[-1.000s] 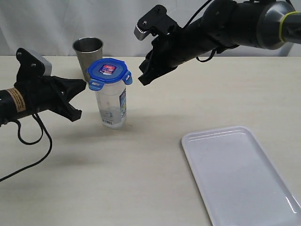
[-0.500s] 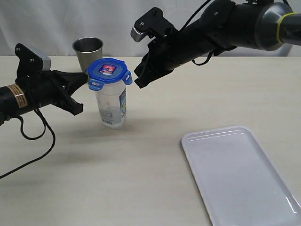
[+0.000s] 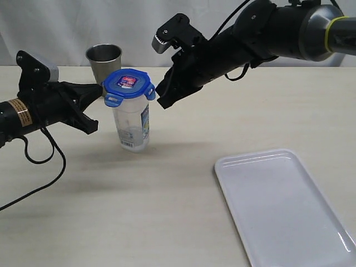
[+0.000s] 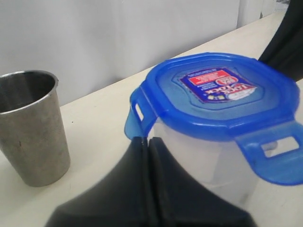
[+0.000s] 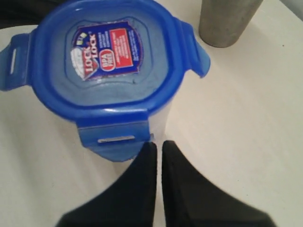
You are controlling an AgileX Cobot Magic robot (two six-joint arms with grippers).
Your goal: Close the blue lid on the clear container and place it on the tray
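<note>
Clear container (image 3: 132, 125) stands upright on the bench (image 3: 167, 222). The white tray (image 3: 278, 206) lies nearer the camera, well apart to the container's right. The blue lid (image 3: 129, 83) sits on the container's rim with its snap tabs flared out, so it looks seated but not latched.

The container looks light, stiff and smooth-walled, and being tall and narrow it is likely to tip under a sideways push. A tab is best pressed down while the opposite side is braced. For the carry, a hold around the body just under the lid looks safest.

The left pincer (image 3: 100, 92) is closed on nothing, just left of the lid. The right pincer (image 3: 162, 100) is also closed and empty, just right of it. A steel cup (image 3: 104, 60) stands behind the container.

Compared with a second ago, the right pincer has closed in on the lid, the left barely moving. Container, lid, cup and tray have not moved.
</note>
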